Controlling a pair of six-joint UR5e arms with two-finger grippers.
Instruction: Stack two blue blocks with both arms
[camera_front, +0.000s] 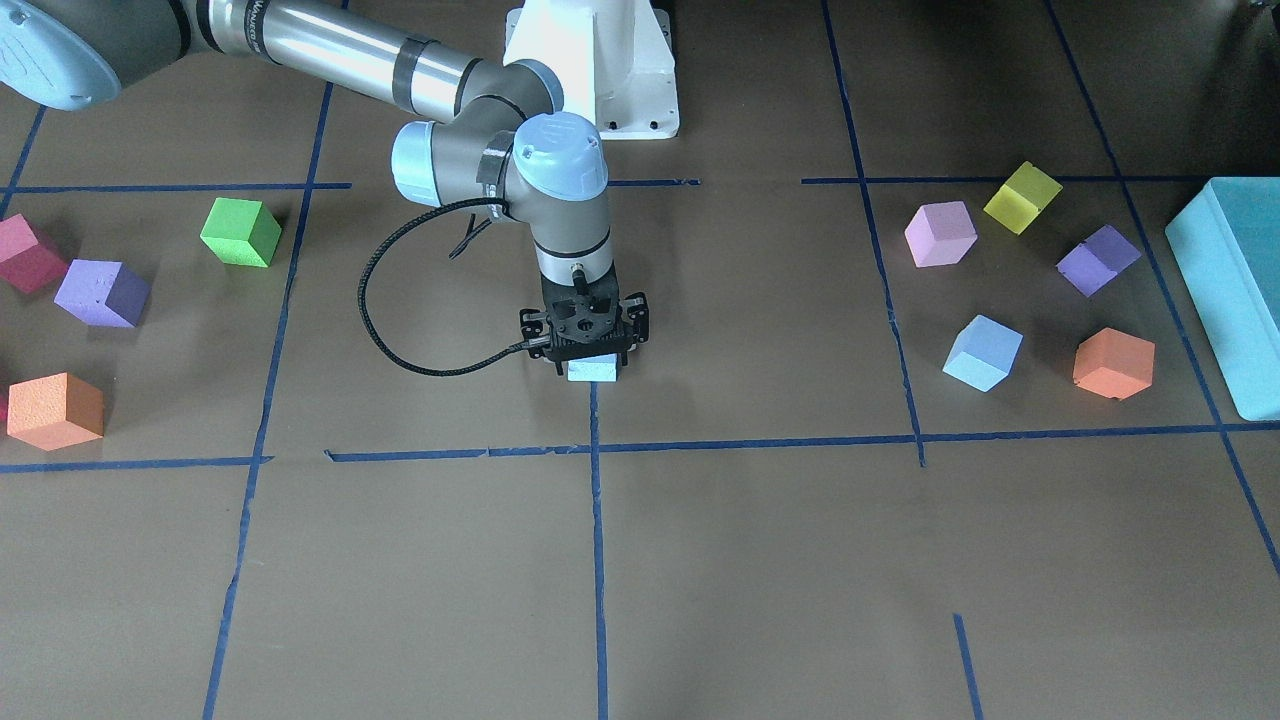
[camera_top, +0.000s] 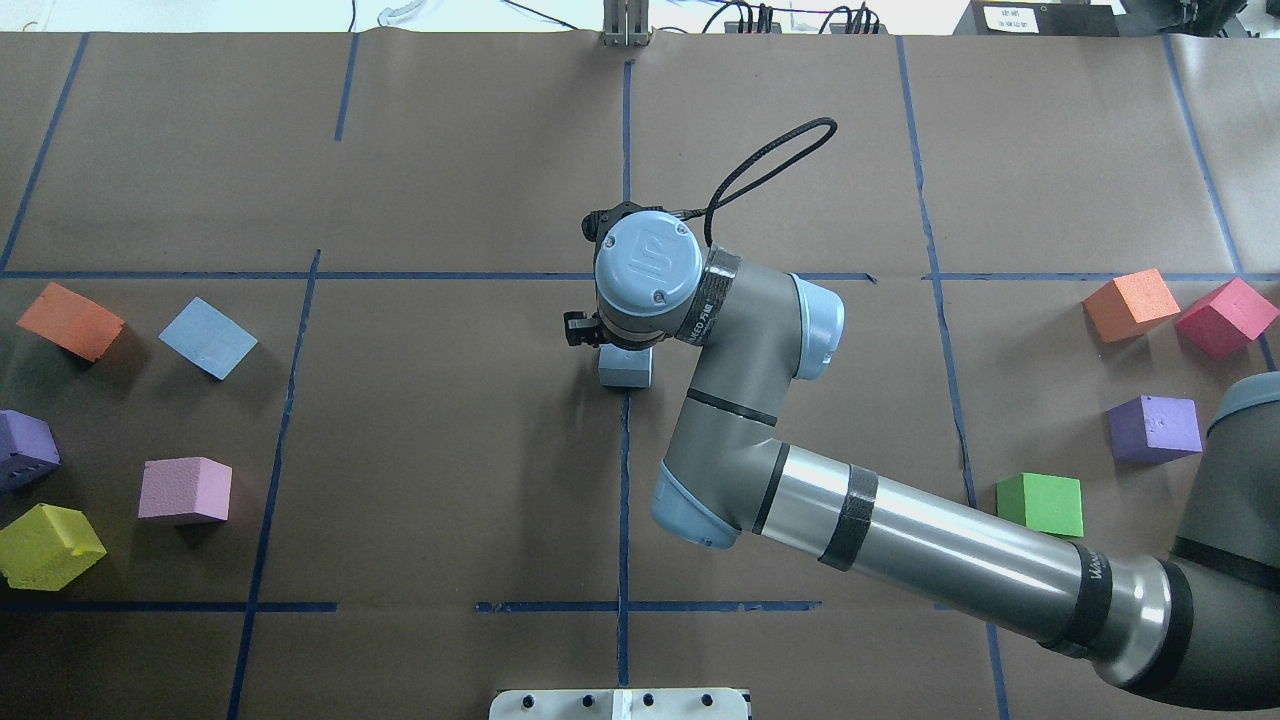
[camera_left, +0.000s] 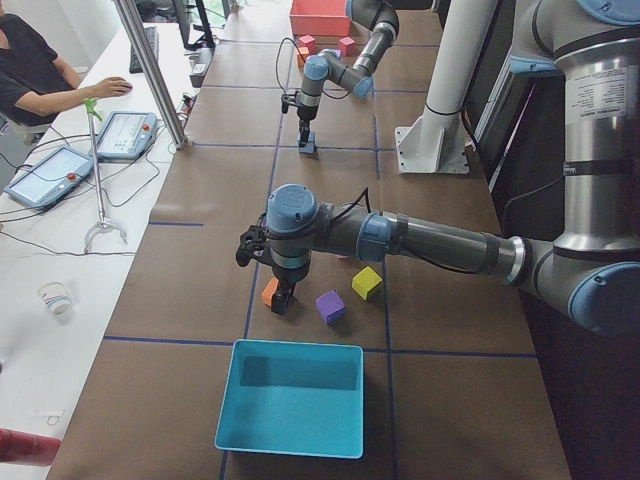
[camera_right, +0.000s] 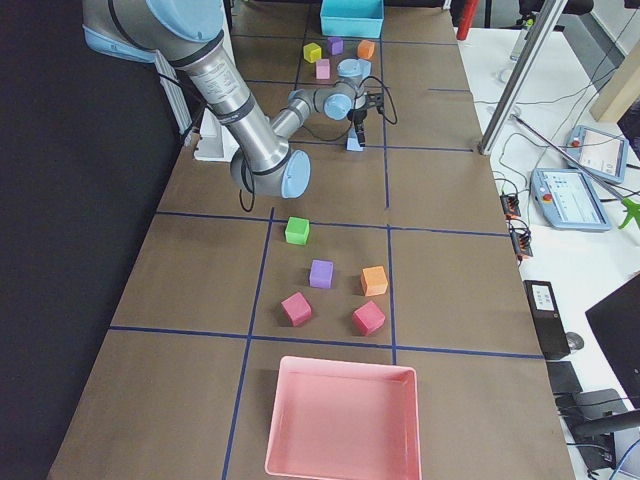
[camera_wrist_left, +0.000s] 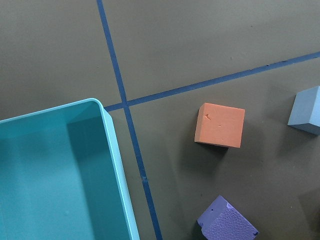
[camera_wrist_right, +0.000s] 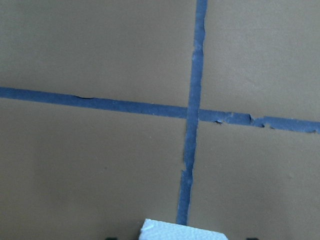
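Note:
One pale blue block (camera_front: 594, 371) sits on the table's centre tape line, and also shows in the overhead view (camera_top: 627, 368). My right gripper (camera_front: 592, 358) hangs straight down over it, open, with a finger on each side and a gap to the block. The right wrist view shows only the block's top edge (camera_wrist_right: 182, 231). The second blue block (camera_front: 982, 352) lies apart on my left side (camera_top: 208, 337) and at the edge of the left wrist view (camera_wrist_left: 306, 110). My left gripper (camera_left: 283, 298) hovers near the teal box; I cannot tell whether it is open or shut.
A teal box (camera_front: 1235, 290) stands at the left end. An orange cube (camera_front: 1113, 362), a purple cube (camera_front: 1098, 260), a pink cube (camera_front: 940, 234) and a yellow cube (camera_front: 1022, 197) surround the second blue block. Green, purple, orange and red cubes and a pink tray (camera_right: 340, 420) lie on my right.

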